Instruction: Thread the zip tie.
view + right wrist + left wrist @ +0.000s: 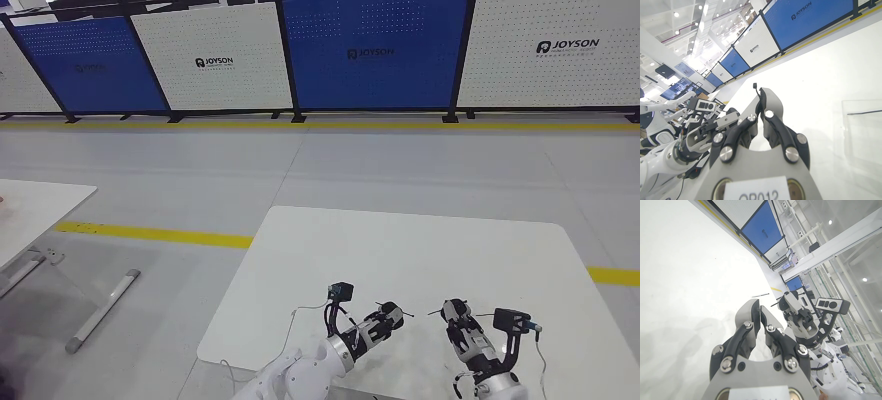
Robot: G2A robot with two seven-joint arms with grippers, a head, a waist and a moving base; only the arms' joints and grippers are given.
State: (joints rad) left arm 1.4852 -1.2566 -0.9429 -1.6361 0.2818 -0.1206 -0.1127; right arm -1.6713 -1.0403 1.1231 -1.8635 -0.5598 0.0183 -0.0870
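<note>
My right gripper [759, 98] is shut on a black zip tie [755, 89], whose square head sticks up past the fingertips. In the left wrist view that same gripper [789, 297] shows the tie's ends poking out on both sides. My left gripper [759, 308] is shut on a thin black piece, apparently another zip tie [758, 309], whose ends stick out on both sides. In the top view the left gripper [392, 314] and right gripper [452, 310] sit close together, a short gap apart, near the front edge of the white table [420, 250].
A clear container [861, 132] stands on the table beside my right gripper with a black zip tie [863, 112] in it. The far half of the table is bare. A second table [40, 205] stands at far left.
</note>
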